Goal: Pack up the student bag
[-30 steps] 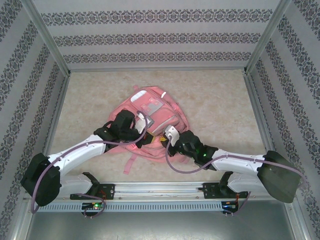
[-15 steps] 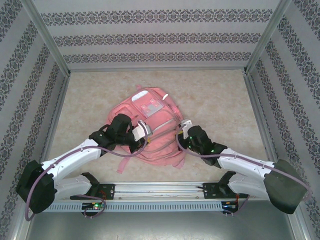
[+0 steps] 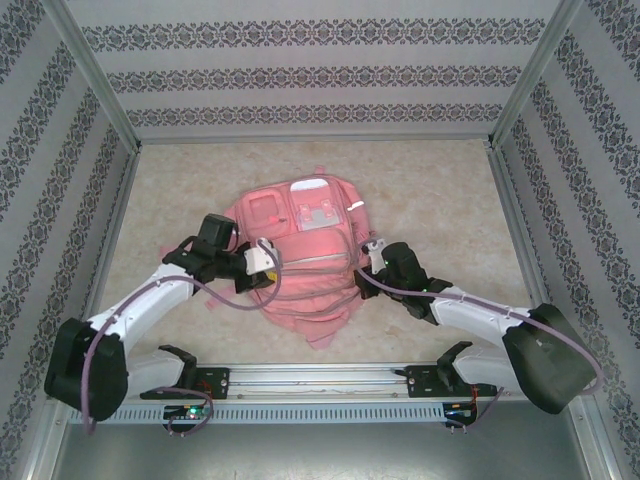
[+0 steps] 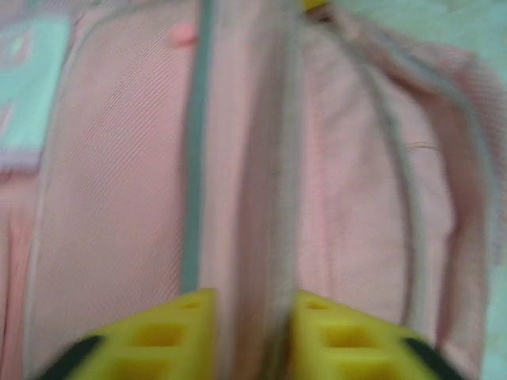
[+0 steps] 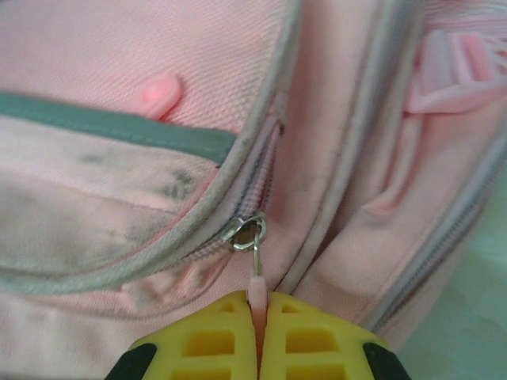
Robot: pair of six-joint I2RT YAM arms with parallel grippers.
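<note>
Student bag [image 3: 300, 262] lies at centre of counter [image 3: 450, 190], front up. Right end effector [image 5: 257, 299] clenched on pink zip pull [image 5: 255, 273]. Left end effector [image 4: 253, 309] parted astride a seam ridge. Likely late stage: zipping left.

The right gripper [image 5: 258, 336] sits at the lower edge, its yellow fingers [image 5: 206, 344] pressed together on the pink pull tab [image 5: 256, 286]. The tab hangs from the metal zip slider [image 5: 246, 231] on the student bag [image 5: 87, 47]. A grey-green strip [image 5: 119, 127] crosses the upper left, just below a round pink stud [image 5: 158, 92].
</note>
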